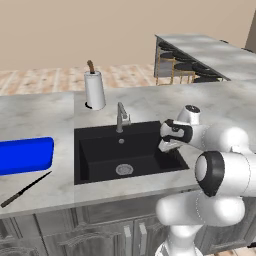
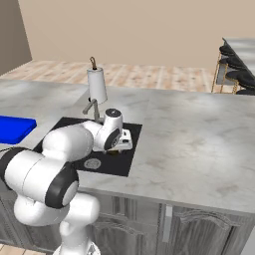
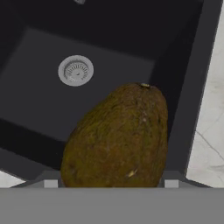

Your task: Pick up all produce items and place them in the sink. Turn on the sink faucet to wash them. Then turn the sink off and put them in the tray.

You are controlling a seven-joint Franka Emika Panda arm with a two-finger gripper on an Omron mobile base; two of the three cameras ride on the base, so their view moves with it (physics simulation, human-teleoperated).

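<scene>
the tool (image 3: pixel 107 183) is closed on the brownish-yellow produce item (image 3: pixel 117 138), jaws wide around it, and holds it over the black sink (image 1: pixel 100 150), at 4 o'clock from the silver drain (image 3: pixel 75 70).

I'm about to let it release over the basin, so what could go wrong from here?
1. The gripper holds the brown produce item near the sink's right wall; released here, it may strike the rim.
2. Dropped from above the floor, it may roll onto the drain.
</scene>
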